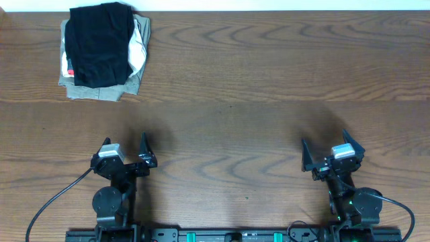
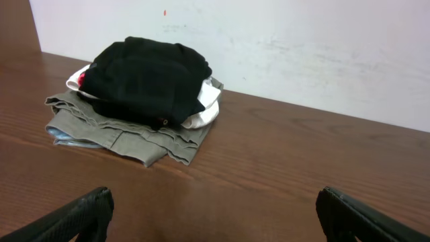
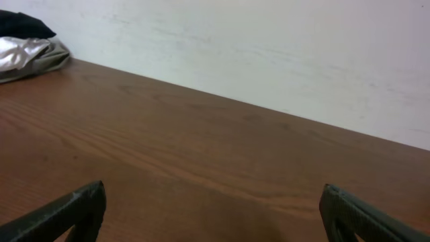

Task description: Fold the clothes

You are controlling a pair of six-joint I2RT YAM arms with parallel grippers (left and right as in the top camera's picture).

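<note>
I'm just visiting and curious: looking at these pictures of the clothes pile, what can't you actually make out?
Overhead: the black garment covers the stack, so how many pieces lie beneath is hidden.
Left wrist: the red scrap is too small to say which piece it belongs to.
Right wrist: the frame's left edge cuts off most of the stack.

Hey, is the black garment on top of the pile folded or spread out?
Folded: the black garment lies as a compact bundle atop the pile.
</note>
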